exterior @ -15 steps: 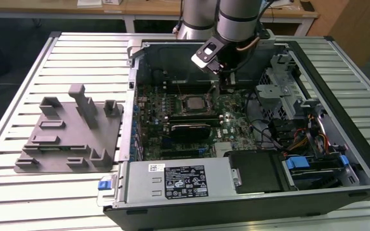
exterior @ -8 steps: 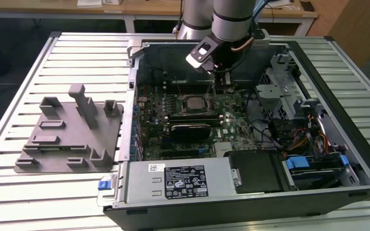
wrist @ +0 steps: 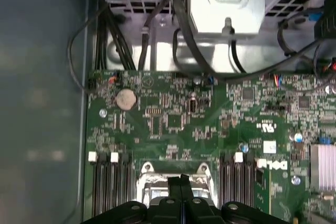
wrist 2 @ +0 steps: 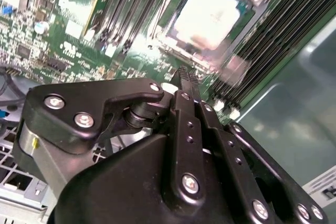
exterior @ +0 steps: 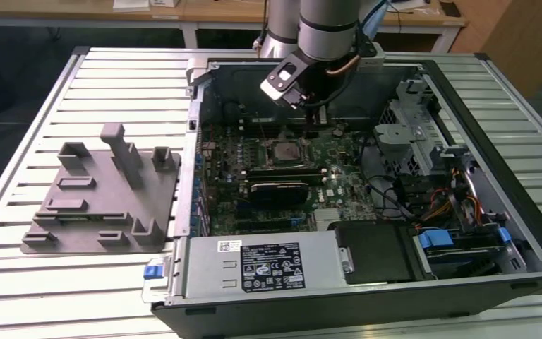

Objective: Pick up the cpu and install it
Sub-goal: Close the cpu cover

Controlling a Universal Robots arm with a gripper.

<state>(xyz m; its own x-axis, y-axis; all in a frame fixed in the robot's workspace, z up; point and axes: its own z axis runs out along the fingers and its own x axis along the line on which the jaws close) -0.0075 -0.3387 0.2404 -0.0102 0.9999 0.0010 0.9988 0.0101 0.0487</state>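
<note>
slatted table [exterior: 111,78] holds open computer case [exterior: 346,311]; cpu [wrist 2: 210,14] sits in socket [wrist 2: 178,43]; pincer [wrist 2: 185,74] pressed together, empty, nearby.

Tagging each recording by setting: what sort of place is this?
Probably a lab or workshop bench for computer assembly: an open computer case lies on a slatted metal table, a grey fixture beside it, wooden desks behind.

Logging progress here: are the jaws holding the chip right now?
No, in the second wrist view the chip lies in the board's socket, apart from the gripper, whose jaws are shut.
</note>
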